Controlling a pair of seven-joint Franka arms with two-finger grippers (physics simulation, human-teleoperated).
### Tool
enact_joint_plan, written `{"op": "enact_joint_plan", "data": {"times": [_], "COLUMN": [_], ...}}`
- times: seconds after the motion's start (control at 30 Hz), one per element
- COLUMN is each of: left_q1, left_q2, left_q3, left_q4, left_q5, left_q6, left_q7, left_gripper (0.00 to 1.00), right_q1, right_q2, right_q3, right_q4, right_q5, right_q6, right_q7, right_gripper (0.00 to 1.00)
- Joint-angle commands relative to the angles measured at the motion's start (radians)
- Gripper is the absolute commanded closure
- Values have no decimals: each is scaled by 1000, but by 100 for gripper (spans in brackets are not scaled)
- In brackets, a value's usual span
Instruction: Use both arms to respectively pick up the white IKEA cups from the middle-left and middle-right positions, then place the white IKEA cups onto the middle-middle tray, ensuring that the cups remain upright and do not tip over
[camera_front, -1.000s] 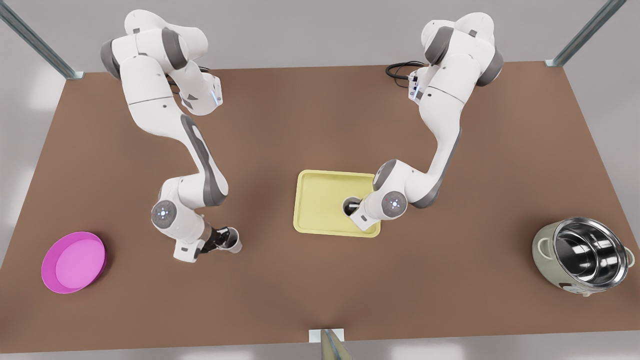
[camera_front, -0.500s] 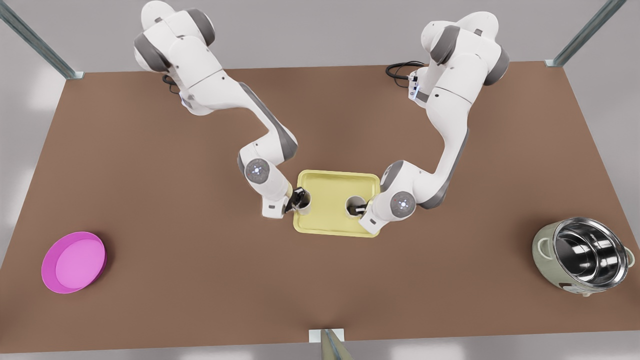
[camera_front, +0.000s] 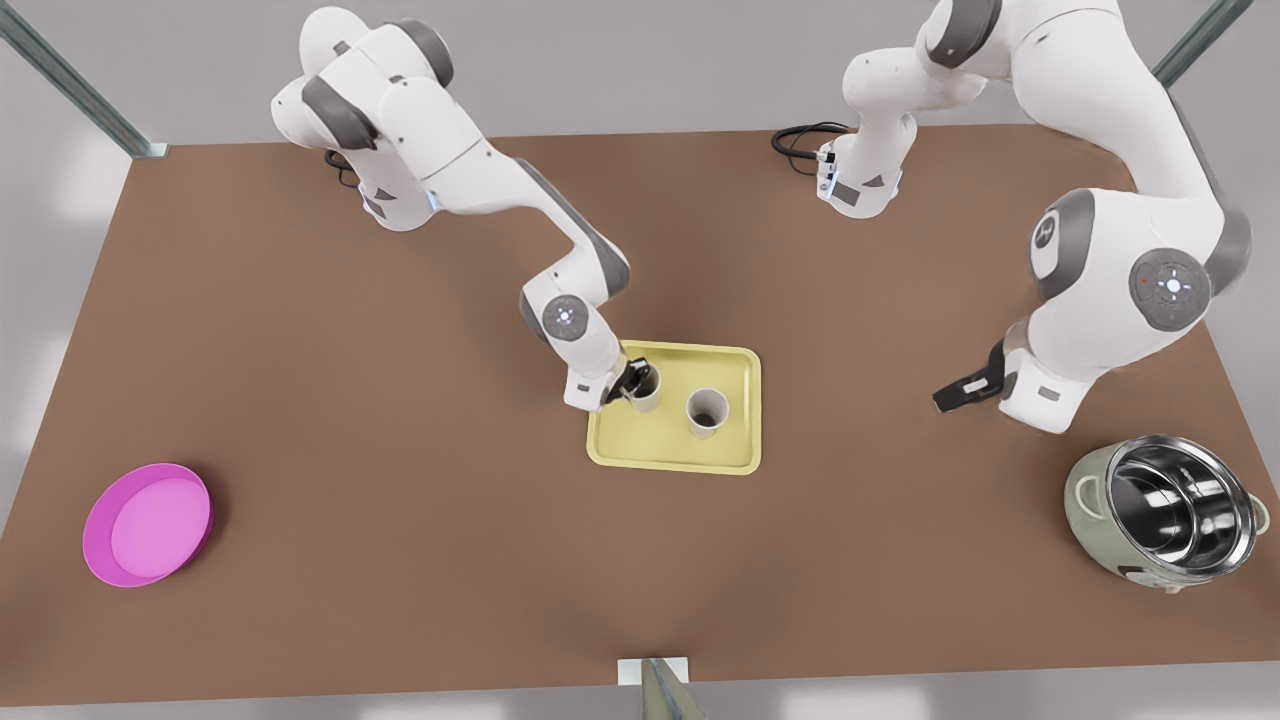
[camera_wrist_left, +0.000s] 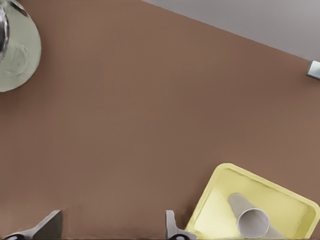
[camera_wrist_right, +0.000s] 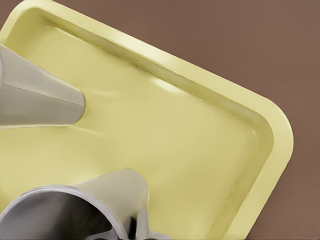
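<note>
The pale yellow tray (camera_front: 670, 450) lies mid-table. One white cup (camera_front: 706, 412) stands upright and free on it, also seen from the left wrist (camera_wrist_left: 252, 220) and from the right wrist (camera_wrist_right: 35, 95). My right gripper (camera_front: 632, 383), on the arm at the front view's left, is shut on the second white cup (camera_front: 647, 392) over the tray's far left corner; that cup's rim (camera_wrist_right: 65, 210) sits close to the right wrist camera above the tray (camera_wrist_right: 200, 140). My left gripper (camera_front: 945, 400) is open and holds nothing (camera_wrist_left: 110, 232). It hangs well off toward the front view's right.
A magenta bowl (camera_front: 148, 523) sits near the front view's left edge. A sage-green cooker with a steel pot (camera_front: 1165, 512) stands at the front view's right, just in front of the left arm, and shows in the left wrist view (camera_wrist_left: 17, 55). A black cable (camera_front: 800, 135) lies at the back.
The left gripper let go of its cup on the tray and swung away toward the cooker. The right gripper carried its cup from the tray's left rim in over the tray.
</note>
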Motion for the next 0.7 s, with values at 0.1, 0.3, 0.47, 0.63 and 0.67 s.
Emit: {"op": "enact_joint_plan", "data": {"times": [0.1,0.3,0.47,0.63,0.67], "left_q1": [-71,-73,-71,-71,-71], "left_q2": [-65,-48,-50,-53,-54], "left_q3": [112,110,105,105,105], "left_q4": [-91,-91,-92,-86,-86], "left_q5": [21,-14,-20,-43,-42], "left_q6": [-83,-80,-94,-97,-99], "left_q7": [510,510,511,508,510], "left_gripper": [0,0,0,0,0], "right_q1": [-1,-1,-75,-529,-586], "right_q2": [4,1,-189,-57,4], "right_q3": [0,1,0,-11,-17], "right_q4": [18,32,36,241,357], "right_q5": [-4,-6,-6,-325,-336], "right_q6": [2,-10,-381,-745,-747], "right_q7": [230,218,155,-164,-261], "right_gripper": [0,0,0,0,0]}}
